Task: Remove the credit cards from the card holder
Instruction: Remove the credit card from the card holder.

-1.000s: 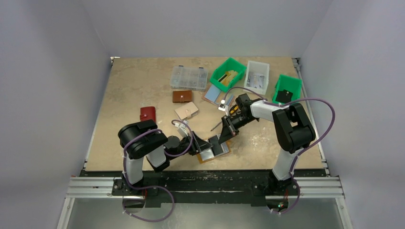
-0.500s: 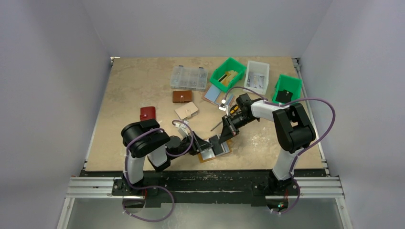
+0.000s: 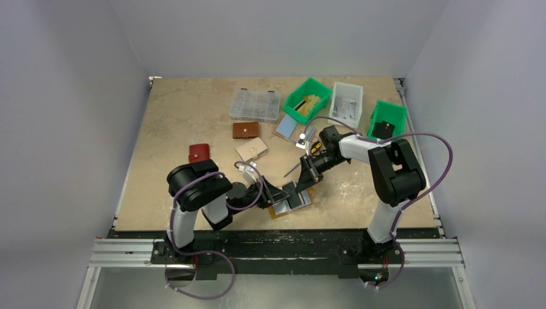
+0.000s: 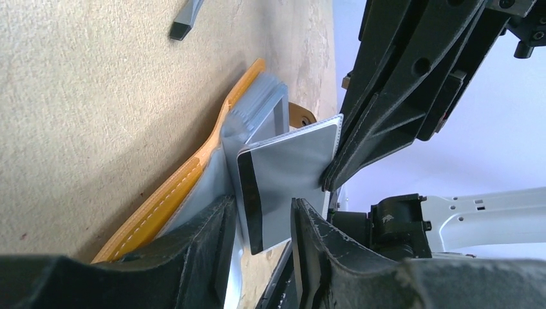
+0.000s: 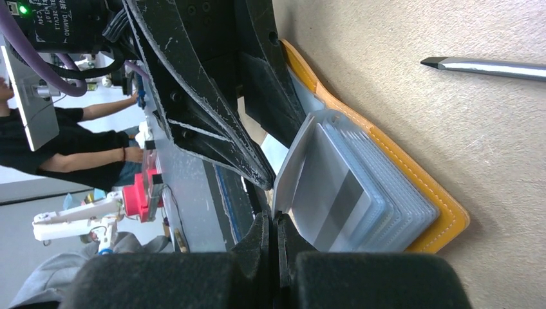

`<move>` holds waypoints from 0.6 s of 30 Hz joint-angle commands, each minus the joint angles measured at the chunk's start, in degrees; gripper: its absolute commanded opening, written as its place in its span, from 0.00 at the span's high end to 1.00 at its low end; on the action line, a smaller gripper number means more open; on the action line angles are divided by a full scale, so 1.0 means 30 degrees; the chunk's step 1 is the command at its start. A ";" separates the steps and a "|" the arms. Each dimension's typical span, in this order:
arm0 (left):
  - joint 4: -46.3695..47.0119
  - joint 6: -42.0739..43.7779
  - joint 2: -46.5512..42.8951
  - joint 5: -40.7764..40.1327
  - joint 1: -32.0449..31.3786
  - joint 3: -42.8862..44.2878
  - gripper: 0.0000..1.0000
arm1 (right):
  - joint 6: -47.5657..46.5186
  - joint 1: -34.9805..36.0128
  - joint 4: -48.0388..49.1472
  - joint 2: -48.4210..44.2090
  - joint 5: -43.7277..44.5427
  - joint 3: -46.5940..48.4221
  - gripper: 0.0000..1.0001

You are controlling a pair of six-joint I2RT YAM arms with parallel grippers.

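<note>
So, silvery-grey striped plastic credit card sits 3 o'clock of left gripper, long axis roughly 11 to 5 o'clock, btwn part-open jaws, grip unclear. Right gripper is clamped on the clear sleeve of the mustard leather card holder, 6 o'clock on table.

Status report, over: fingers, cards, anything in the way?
Left fingers open, straddling grey card. Right fingers shut on clear sleeve. Card holder lies open. Screwdriver beside, not blocking.

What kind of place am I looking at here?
Most likely a robotics lab work cell: a left arm and right arm bolted to an aluminium rail by a table, plain white panels walling it in, a green bin of small items. The right wrist view shows a person in black nearby.
</note>
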 commanded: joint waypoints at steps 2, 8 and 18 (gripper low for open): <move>0.5264 0.0188 -0.0829 -0.0513 -0.0123 0.0196 0.60 | 0.0537 0.0030 0.0311 -0.0413 -0.1318 0.0416 1.00; 0.5262 0.0572 -0.2058 -0.0765 -0.0123 0.0000 0.65 | 0.1352 0.0046 0.1084 -0.0267 0.0579 0.0189 1.00; 0.5277 0.0689 -0.2219 -0.0658 -0.0119 0.0038 0.87 | 0.1284 0.0059 0.0838 0.0099 0.2575 0.0150 1.00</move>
